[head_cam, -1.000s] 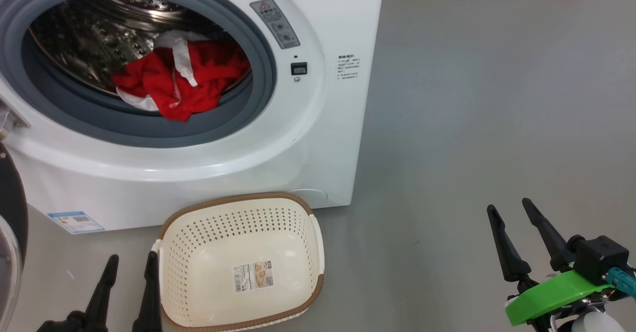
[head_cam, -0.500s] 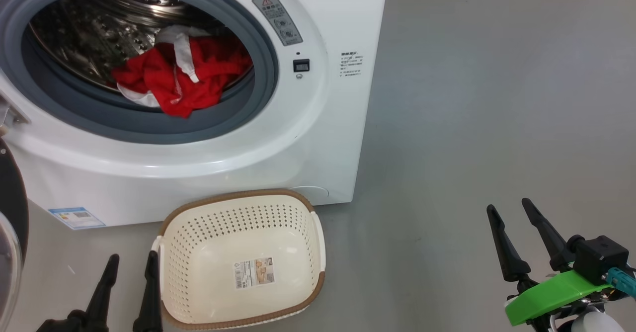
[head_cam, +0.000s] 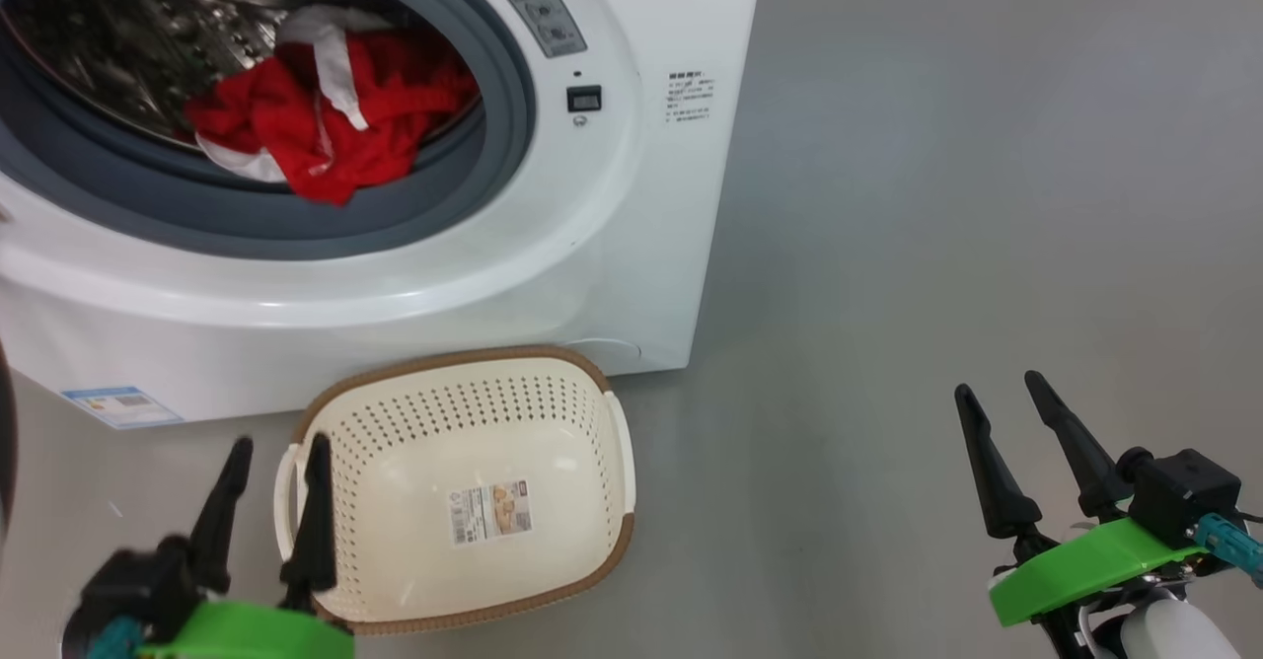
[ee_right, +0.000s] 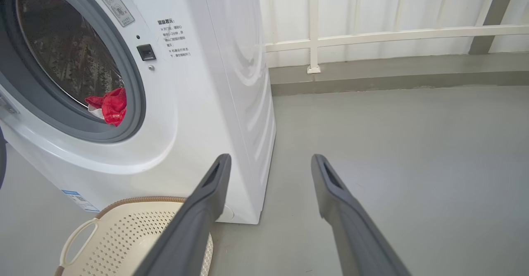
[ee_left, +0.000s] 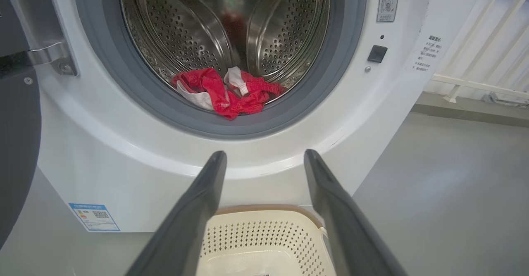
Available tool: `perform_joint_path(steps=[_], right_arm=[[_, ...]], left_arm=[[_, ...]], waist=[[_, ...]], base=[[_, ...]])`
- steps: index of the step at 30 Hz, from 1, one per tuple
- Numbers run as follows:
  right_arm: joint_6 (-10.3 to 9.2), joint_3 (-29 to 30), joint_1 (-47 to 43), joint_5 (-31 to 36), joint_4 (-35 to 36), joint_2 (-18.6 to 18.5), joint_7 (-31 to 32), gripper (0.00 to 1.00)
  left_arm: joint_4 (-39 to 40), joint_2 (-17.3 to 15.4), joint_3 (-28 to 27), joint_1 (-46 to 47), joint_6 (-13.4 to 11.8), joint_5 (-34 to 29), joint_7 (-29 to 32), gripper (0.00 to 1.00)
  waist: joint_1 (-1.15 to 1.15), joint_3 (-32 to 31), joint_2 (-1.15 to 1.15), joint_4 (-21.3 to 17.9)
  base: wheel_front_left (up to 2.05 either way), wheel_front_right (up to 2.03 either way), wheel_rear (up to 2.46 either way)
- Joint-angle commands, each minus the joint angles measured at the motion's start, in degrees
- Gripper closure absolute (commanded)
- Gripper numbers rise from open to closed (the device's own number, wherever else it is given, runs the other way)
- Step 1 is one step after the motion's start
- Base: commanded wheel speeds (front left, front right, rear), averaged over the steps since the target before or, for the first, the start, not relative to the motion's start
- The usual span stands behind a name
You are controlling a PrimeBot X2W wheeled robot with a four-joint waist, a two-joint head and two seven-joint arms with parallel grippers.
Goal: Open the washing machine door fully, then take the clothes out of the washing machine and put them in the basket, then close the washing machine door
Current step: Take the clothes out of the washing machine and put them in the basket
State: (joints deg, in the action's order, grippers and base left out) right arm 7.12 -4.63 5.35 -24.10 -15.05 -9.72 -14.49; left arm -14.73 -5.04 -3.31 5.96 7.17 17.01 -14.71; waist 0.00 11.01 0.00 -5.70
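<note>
Floor in the head view lies bare and grey to the right of the washing machine, leaving wide room around the right fingers, which stand parted with nothing between them. The left fingers are also spread and hold nothing. One overlaps the basket at its left rim, and I cannot tell whether it touches. The basket sits on the floor close to the machine's base, mouth up, its long axis running left to right along the machine's front. The clothes lie at the drum's front lip, stretched left to right, with a red flap hanging over the grey seal toward the robot.

In the left wrist view the spread fingers point at the machine's lower front, above the basket's far rim. The washing machine door stands swung out at the left edge beside its hinge, and the round opening is unobstructed.

In the right wrist view the parted fingers aim past the machine's right corner, across open floor to a white railing.
</note>
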Motion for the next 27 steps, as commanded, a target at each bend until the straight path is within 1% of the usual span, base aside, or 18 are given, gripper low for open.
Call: perform_joint_path(steps=[1,5,9,18,19,27], right_arm=[[0.36,-1.42,1.73,-0.2,1.49,-0.2,-0.51,0.0],[0.36,-1.66,2.79,-0.22,1.6,0.47,-0.51,0.0],[0.36,-2.08,4.21,-0.31,1.79,1.08,-0.51,0.0],[0.36,-2.62,7.1,-0.57,2.24,2.48,-0.51,0.0],[0.36,-2.62,7.1,-0.57,2.24,2.48,-0.51,0.0],[0.36,-3.06,9.59,-0.67,2.76,3.63,-0.51,0.0]], left_arm=[[-0.03,-1.94,-0.84,3.81,0.32,-1.24,-0.29,0.0],[-4.32,-3.25,1.4,10.69,0.32,-1.1,-0.29,0.0],[-10.05,-4.84,2.92,18.45,0.32,0.3,-0.29,0.0],[-25.95,-9.38,6.9,36.45,0.32,2.23,0.65,0.0],[-25.95,-9.38,6.9,36.45,0.32,2.23,0.65,0.0],[-36.9,-11.33,9.14,50.81,0.32,2.08,3.99,0.0]], waist=[[0.0,1.77,0.0,-0.72],[0.0,3.94,0.0,-1.48],[0.0,6.15,0.0,-2.59],[0.0,10.98,0.0,-5.23],[0.0,10.98,0.0,-5.23],[0.0,15.43,0.0,-6.54]], base=[[0.0,0.0,0.0],[0.0,0.0,0.0],[0.0,0.0,0.0],[0.0,0.0,0.0],[0.0,0.0,0.0],[0.0,0.0,0.0]])
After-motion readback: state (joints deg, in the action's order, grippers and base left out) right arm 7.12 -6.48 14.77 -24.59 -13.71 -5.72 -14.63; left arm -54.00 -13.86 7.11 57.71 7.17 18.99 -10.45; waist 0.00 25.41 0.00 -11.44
